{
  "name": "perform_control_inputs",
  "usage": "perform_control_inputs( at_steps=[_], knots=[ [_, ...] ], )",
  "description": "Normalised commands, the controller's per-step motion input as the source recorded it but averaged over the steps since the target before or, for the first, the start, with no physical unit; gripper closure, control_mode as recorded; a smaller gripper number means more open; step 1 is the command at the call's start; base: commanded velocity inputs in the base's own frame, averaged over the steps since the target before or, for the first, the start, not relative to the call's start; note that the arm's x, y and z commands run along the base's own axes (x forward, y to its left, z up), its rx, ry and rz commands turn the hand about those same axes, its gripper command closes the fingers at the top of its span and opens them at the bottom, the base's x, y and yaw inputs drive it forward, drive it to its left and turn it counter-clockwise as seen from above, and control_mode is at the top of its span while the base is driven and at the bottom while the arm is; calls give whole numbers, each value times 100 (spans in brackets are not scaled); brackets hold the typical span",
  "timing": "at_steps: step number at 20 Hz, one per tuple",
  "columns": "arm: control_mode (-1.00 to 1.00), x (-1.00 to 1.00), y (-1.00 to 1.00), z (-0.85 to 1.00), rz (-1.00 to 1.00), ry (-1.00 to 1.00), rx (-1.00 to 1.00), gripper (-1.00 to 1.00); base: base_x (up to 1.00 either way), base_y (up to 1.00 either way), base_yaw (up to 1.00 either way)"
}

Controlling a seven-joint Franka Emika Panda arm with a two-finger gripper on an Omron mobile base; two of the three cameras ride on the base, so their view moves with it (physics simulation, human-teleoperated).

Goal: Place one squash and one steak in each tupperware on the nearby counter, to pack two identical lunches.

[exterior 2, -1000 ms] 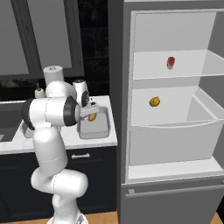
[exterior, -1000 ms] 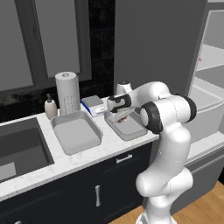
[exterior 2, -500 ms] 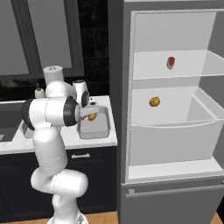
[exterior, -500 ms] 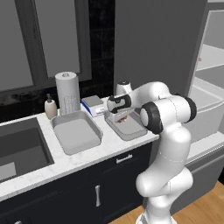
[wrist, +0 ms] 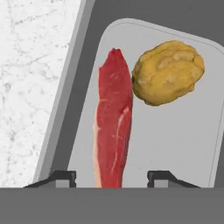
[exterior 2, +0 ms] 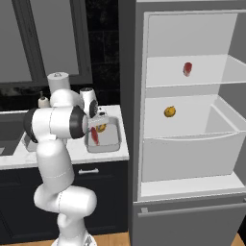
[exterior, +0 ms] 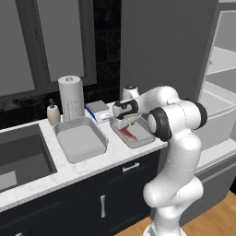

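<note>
My gripper hovers open just above the right tupperware. A steak lies flat in that tray between my spread fingertips, which stand clear of it on both sides. A squash rests beside the steak in the same tray. The left tupperware holds nothing. A second steak sits on the upper fridge shelf. Another squash lies on the shelf below.
A paper towel roll, a soap bottle and a small box line the counter's back. The dark sink is at the left. The open fridge stands to the right with a drawer pushed in.
</note>
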Motion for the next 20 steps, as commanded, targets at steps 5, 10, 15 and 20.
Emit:
perform_control_inputs(
  at_steps=[5,10,15,20],
  knots=[
    [-100,-4,0,22,0,-1,0,-100,0,0,0],
    [-100,-49,-9,87,0,-11,7,-100,0,0,0],
    [-100,-94,-7,93,0,-4,8,-100,0,0,0],
    [-100,-100,0,42,0,-2,6,-100,0,0,0]
  ],
)
